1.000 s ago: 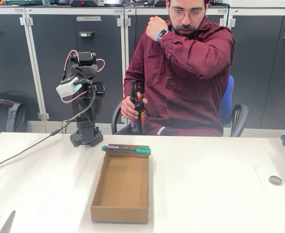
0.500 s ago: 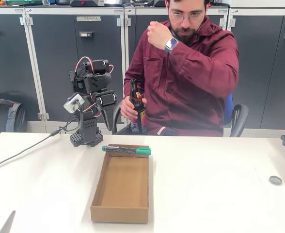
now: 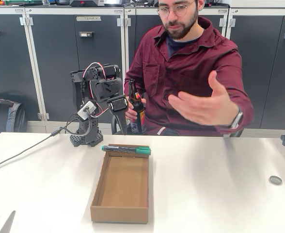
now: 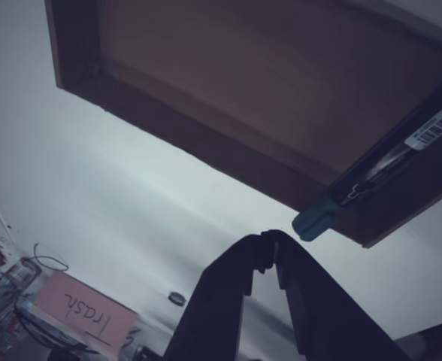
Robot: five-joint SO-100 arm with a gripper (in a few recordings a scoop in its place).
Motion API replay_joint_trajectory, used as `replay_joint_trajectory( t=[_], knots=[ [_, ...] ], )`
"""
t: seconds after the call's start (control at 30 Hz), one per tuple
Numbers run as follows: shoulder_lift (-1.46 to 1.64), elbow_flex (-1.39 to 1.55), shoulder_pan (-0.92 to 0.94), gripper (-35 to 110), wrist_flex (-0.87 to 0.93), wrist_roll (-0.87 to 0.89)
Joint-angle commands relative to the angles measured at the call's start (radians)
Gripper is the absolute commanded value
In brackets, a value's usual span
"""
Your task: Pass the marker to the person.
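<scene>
The slim dark marker with a green cap (image 3: 126,150) lies balanced across the far rim of the open brown cardboard box (image 3: 120,188), at six o'clock from the black gripper (image 4: 266,242), whose fingers are pressed together and empty, so a clumsy descent could knock it off before it reaches the person's outstretched hand (image 3: 200,108).

Person (image 3: 191,73): top of head cut by upper frame edge in fixed view; outstretched hand (image 3: 203,104) at centre right motion-blurred. Bottle (image 3: 136,109): just right of arm's dark fingers (image 3: 119,112) at centre left; label unreadable. Marker (image 4: 382,169): wrist view, barrel runs off right edge, print beside the barcode too small to read. Cardboard box (image 4: 228,83): cut by top and right edges. Lower left clutter by pink "trash" label (image 4: 86,317): blurred, unidentifiable.
</scene>
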Motion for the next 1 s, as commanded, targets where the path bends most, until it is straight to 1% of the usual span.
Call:
replay_joint_trajectory(
  t=[0.0,0.37,0.47,0.63,0.77,0.97],
  knots=[
    [0.015,-0.048,-0.072,-5,-0.025,0.018],
    [0.167,0.137,-0.245,-5,-0.104,0.084],
    [0.187,0.173,-0.252,-5,-0.109,0.067],
    [0.216,0.299,-0.245,-5,-0.196,0.009],
    [0.241,0.388,-0.264,-5,-0.241,0.005],
    [0.241,0.439,-0.319,-5,-0.255,0.011]
  ],
)
